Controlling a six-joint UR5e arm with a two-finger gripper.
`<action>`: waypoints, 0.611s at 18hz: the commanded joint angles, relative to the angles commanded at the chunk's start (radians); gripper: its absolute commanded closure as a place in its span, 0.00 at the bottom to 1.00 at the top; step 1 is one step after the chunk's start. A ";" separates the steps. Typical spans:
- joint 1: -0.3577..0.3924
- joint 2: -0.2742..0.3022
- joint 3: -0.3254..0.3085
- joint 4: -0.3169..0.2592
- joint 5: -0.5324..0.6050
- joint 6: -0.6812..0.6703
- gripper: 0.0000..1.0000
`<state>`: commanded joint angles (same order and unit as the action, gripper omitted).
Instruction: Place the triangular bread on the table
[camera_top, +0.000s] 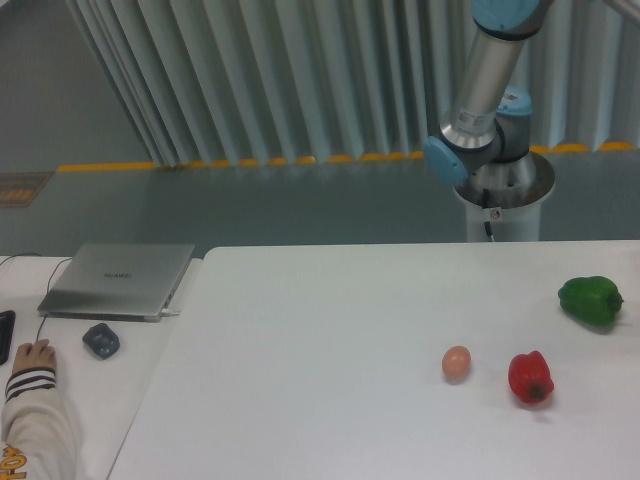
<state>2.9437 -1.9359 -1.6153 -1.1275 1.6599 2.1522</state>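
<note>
The triangular bread does not show anywhere in this view. The large white table (320, 340) fills the lower right of the frame. Only the arm's base and lower links (485, 110) show behind the table's far edge at the upper right. The gripper is out of view past the right edge of the frame.
A small tan egg (456, 363), a red pepper (530, 377) and a green pepper (591, 300) lie on the table's right side. The adjoining desk at the left holds a grey laptop (120, 280) and a dark mouse (100, 341). A person's hand (32, 360) rests there.
</note>
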 joint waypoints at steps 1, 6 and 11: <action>0.000 -0.002 0.000 0.000 -0.006 0.000 0.00; 0.000 -0.015 -0.002 0.000 -0.006 -0.003 0.00; 0.002 -0.037 -0.003 0.002 -0.008 -0.006 0.00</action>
<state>2.9452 -1.9727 -1.6183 -1.1259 1.6521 2.1460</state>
